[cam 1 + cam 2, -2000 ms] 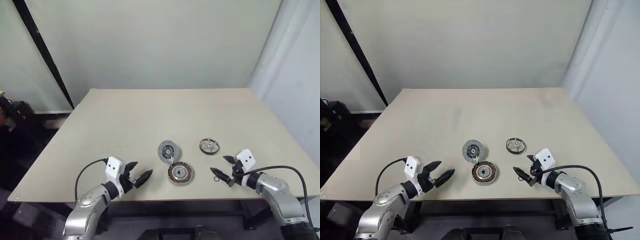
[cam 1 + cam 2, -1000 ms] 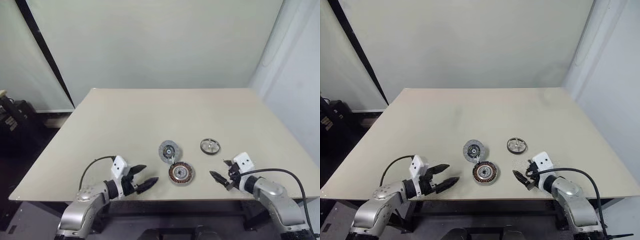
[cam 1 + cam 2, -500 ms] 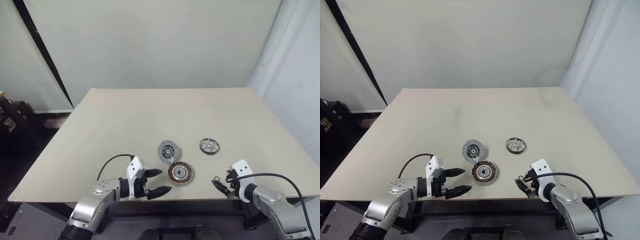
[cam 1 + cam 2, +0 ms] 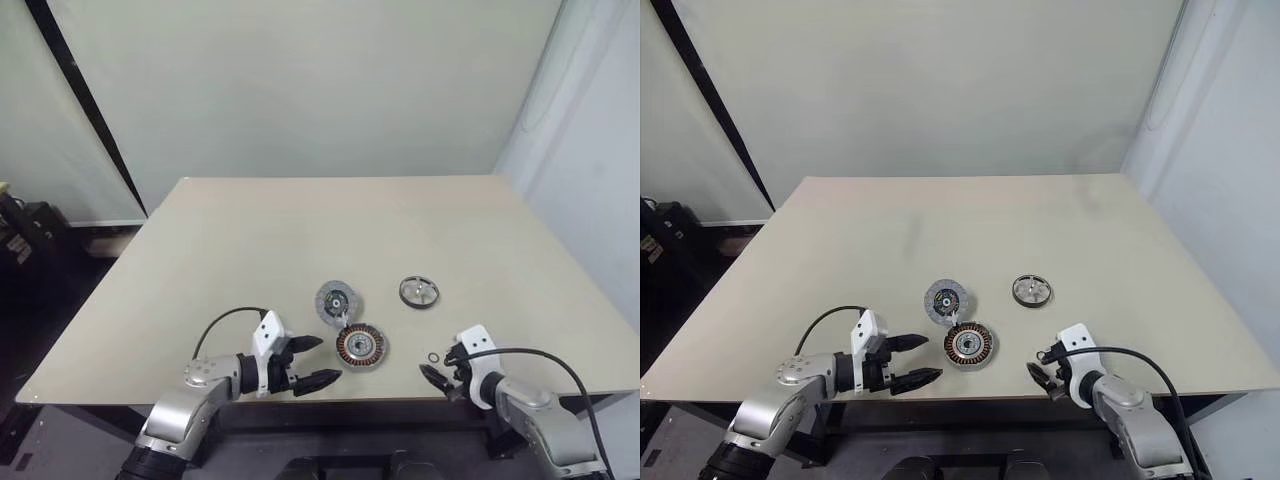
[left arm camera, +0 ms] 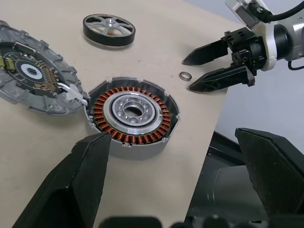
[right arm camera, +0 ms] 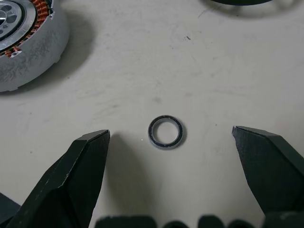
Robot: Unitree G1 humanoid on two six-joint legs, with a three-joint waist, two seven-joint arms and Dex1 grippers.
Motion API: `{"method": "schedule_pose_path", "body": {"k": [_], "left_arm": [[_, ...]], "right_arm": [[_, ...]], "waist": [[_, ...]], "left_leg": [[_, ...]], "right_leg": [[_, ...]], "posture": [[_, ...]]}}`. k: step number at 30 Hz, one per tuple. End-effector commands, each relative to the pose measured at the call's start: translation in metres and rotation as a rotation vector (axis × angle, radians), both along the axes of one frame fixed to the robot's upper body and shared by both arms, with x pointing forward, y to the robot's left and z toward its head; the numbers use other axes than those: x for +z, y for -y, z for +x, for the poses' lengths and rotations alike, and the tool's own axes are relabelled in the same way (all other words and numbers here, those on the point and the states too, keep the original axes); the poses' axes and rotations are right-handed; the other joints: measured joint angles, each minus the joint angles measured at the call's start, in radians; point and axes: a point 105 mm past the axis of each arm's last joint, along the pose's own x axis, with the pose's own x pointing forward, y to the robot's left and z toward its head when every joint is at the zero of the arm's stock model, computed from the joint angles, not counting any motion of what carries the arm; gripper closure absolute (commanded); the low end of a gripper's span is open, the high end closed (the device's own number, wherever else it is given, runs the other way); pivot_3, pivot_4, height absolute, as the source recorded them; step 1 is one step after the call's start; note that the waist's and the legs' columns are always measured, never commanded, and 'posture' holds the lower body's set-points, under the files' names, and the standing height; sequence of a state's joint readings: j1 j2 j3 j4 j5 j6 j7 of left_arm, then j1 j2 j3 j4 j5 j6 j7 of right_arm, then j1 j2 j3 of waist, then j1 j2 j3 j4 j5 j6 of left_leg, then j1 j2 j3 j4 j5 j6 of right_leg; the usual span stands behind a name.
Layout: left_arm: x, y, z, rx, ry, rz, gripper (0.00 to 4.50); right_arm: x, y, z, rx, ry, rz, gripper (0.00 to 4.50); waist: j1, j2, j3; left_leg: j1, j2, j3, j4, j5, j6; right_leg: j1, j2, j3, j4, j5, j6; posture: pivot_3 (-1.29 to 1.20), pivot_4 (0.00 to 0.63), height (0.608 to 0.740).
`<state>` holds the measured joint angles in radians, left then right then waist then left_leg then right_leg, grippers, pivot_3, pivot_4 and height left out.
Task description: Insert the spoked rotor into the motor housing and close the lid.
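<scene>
Near the lower middle of the head camera's frame, on the pale bench, lay the motor housing, its copper-brown windings facing up around a pale centre. The lid lay flat just above and to the left of it in the frame, touching its rim and apparently joined there by a small white piece, though that joint was too small to read clearly. The spoked rotor sat apart from both, to the right of the lid and a little higher in the frame, resting flat on the bench.

The left gripper hovered at the lower left of the housing, close to the bench's near edge, its jaws spread wide and empty, pointing toward the housing. In the left wrist view the housing sat between the two dark fingers, with the lid beside it and the rotor farther off.

The right gripper was at the lower right of the frame, also near the bench's edge, its jaws wide and holding nothing. A small metal ring lay on the bench between its fingers in the right wrist view, touched by neither, with the housing's grey wall at the upper left there.
</scene>
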<state>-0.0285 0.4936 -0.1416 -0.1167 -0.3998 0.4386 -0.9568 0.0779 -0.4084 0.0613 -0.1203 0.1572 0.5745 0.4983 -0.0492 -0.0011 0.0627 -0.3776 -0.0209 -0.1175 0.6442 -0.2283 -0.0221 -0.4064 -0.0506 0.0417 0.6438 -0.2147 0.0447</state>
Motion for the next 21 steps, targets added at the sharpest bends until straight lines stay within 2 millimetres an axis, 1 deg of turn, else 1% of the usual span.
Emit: {"method": "schedule_pose_path", "body": {"k": [1,2,4,8,12,17,21], "left_arm": [[0.011,-0.002,0.006,0.009,0.053,-0.005,0.02],[0.011,-0.002,0.006,0.011,0.054,-0.004,0.00],[0.011,-0.003,0.006,0.015,0.054,-0.003,0.00],[0.009,-0.006,0.007,0.026,0.053,-0.001,0.00],[0.009,-0.008,0.008,0.045,0.052,-0.001,0.00],[0.008,-0.014,0.011,0.083,0.056,-0.005,0.00],[0.009,-0.026,0.015,0.140,0.061,-0.003,0.00]], "right_arm": [[0.007,-0.001,0.008,-0.007,0.041,0.006,0.00],[0.006,-0.001,0.009,-0.010,0.039,0.007,0.38],[0.005,-0.001,0.008,-0.012,0.034,0.006,0.91],[0.003,0.000,0.008,-0.015,0.029,0.001,2.39],[0.004,0.001,0.008,-0.015,0.034,-0.003,3.73],[0.012,-0.003,0.014,-0.007,0.072,0.003,3.76],[0.030,-0.013,0.023,0.023,0.134,0.021,3.76]], "waist": [[0.000,0.000,0.000],[0.000,0.000,0.000],[0.000,0.000,0.000],[0.000,0.000,0.000],[0.000,0.000,0.000],[0.000,0.000,0.000],[0.000,0.000,0.000]], "left_leg": [[0.000,0.000,0.000,0.000,0.000,0.000],[0.000,0.000,0.000,0.000,0.000,0.000],[0.000,0.000,0.000,0.000,0.000,0.000],[0.000,0.000,0.000,0.000,0.000,0.000],[0.000,0.000,0.000,-0.001,0.000,0.000],[0.000,0.000,0.000,-0.001,0.000,0.000],[0.000,0.000,0.000,-0.001,0.000,0.000]], "right_leg": [[0.000,0.000,0.000,0.000,0.000,0.000],[0.000,0.000,0.000,0.000,0.000,0.000],[0.000,0.000,0.000,0.000,0.000,0.000],[0.000,0.000,0.000,0.000,0.000,0.000],[0.000,0.000,0.000,0.000,0.000,0.000],[0.000,0.000,0.000,0.000,0.000,0.000],[0.000,0.000,0.000,0.000,0.000,0.000]], "posture": [[0.00,0.000,0.740],[0.00,0.000,0.740],[0.00,0.000,0.740],[0.00,0.000,0.740],[0.00,0.000,0.740],[0.00,0.000,0.740],[0.00,0.000,0.740]]}}
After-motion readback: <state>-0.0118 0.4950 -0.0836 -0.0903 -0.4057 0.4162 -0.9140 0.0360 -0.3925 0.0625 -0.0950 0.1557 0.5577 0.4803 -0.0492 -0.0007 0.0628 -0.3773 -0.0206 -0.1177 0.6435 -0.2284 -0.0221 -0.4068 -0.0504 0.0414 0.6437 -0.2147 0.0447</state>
